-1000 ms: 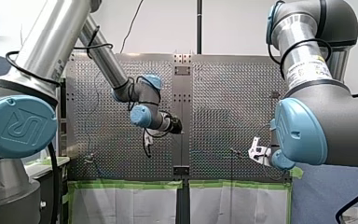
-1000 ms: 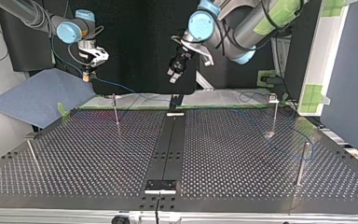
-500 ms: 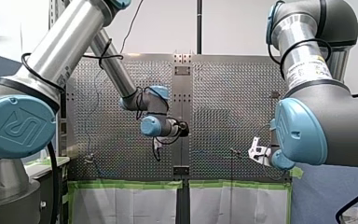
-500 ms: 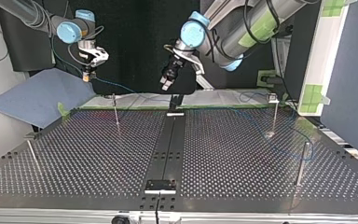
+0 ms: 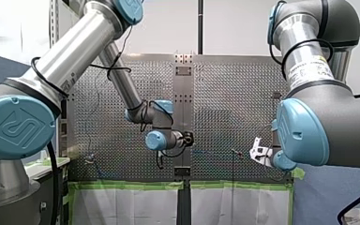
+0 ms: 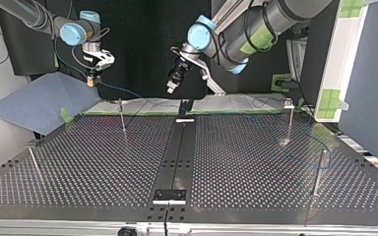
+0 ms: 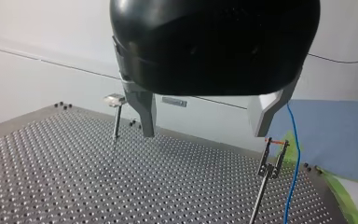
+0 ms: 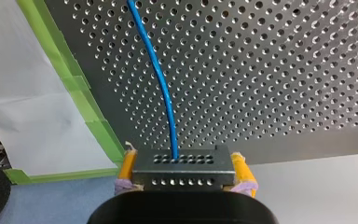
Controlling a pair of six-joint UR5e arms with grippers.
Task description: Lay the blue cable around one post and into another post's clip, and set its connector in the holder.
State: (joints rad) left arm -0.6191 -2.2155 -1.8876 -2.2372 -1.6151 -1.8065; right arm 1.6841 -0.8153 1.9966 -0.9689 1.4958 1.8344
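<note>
At ten o'clock in the top view, my right fingers clamp the connector, presumably to steer the cable trailing from it toward the near post, while my left fingers hang apart, empty, near twelve.

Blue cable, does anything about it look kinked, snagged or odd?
Nothing stands out: the blue cable leaves the connector, held square between my right gripper's yellow pads, in a smooth curve over the table.

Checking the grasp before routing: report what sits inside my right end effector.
Between the right end effector's yellow pads sits the grey connector, the blue cable leaving its front face. Its rear part is covered by the end effector's black body.
</note>
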